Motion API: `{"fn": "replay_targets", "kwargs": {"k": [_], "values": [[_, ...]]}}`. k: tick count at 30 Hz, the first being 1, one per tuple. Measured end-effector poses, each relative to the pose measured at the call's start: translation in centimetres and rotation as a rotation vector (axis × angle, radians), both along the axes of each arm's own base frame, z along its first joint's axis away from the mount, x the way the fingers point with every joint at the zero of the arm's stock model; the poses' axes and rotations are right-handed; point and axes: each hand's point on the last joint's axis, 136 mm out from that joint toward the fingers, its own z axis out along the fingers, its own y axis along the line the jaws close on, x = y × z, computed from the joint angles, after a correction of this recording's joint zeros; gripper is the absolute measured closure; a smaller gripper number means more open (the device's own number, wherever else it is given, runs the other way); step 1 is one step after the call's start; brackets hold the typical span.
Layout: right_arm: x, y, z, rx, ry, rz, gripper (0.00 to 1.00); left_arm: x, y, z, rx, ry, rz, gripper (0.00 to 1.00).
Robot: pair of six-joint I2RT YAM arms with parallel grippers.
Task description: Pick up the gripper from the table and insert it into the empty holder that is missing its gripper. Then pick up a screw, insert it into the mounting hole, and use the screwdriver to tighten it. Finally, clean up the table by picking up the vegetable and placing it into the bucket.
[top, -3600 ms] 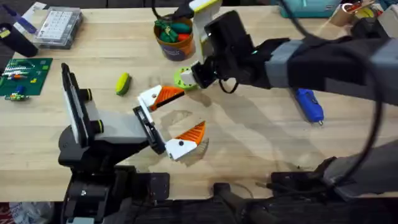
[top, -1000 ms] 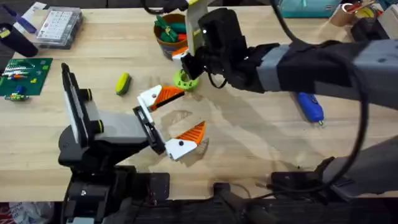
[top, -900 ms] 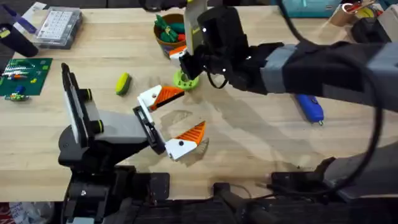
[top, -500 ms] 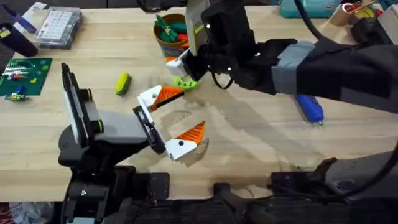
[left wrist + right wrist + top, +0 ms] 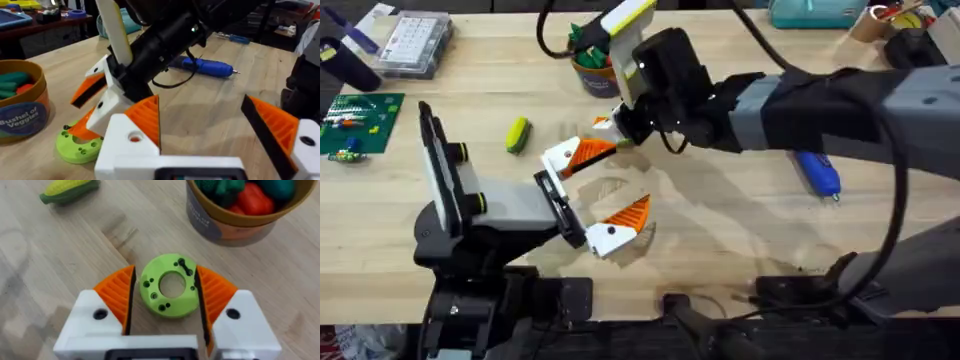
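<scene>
Right gripper (image 5: 165, 297) lowered over lime-green ring (image 5: 170, 285), jaws open and straddling it without clamping, just near of bucket (image 5: 235, 217). Left gripper (image 5: 215, 135) parked, jaws open, empty. Vegetable (image 5: 517, 134) lying on table (image 5: 740, 240), left of bucket.

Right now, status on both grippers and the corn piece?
Right gripper open, fingers either side of the lime-green ring. Left gripper open, holding nothing. Vegetable on the table, not in the bucket. Nothing lying between them.
</scene>
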Motion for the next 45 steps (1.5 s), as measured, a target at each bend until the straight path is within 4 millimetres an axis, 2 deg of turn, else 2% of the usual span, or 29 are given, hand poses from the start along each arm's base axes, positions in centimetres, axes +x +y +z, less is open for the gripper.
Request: {"fn": "replay_targets", "kwargs": {"k": [1,4,6,15,22,45], "values": [[0.0,0.0,-0.2,-0.004,0.001,0.002,0.390,0.0,0.0,0.0,0.000,0.000,0.000,0.014],[0.2,0.2,-0.9,-0.011,0.001,0.006,0.590,0.0,0.0,0.0,0.000,0.000,0.000,0.014],[0.2,0.2,-1.5,-0.016,0.006,0.007,0.636,0.0,0.0,0.0,0.000,0.000,0.000,0.014],[0.8,0.1,-2.1,-0.014,0.004,-0.003,0.586,0.0,0.0,0.0,0.000,0.000,0.000,0.014],[1.8,-0.6,-3.4,-0.023,0.014,-0.028,0.574,0.0,0.0,0.0,0.000,0.000,0.000,0.014],[2.3,-0.2,-2.9,0.001,-0.013,-0.029,0.578,0.0,0.0,0.0,0.000,0.000,0.000,0.014]]}}
